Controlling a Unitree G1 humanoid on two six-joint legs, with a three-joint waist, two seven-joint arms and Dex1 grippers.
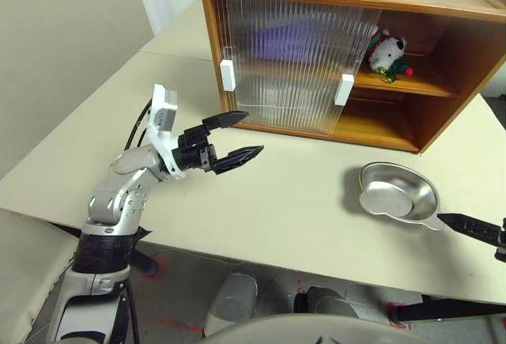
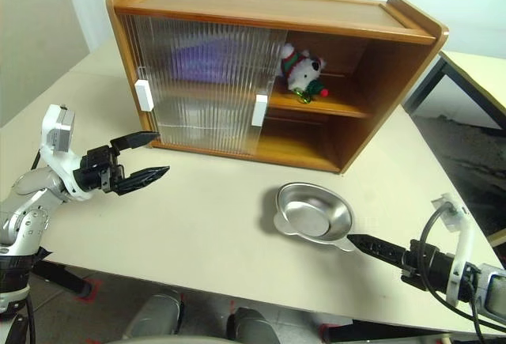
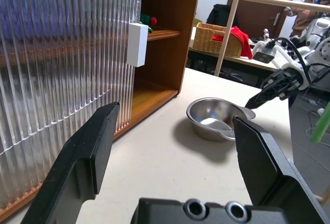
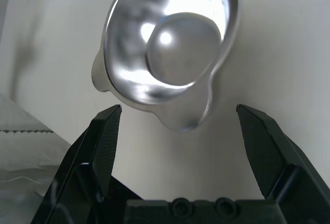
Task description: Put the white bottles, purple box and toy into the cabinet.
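Cabinet (image 2: 269, 83): toy (image 2: 303, 71) beyond left gripper (image 2: 146, 156)

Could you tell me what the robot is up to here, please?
It is putting things away in the wooden cabinet on the table. The toy bear already sits on the inner shelf, and a purple shape shows behind the ribbed doors. Both grippers are open and empty: the left gripper hangs in front of the doors, and the right gripper points at a metal bowl.
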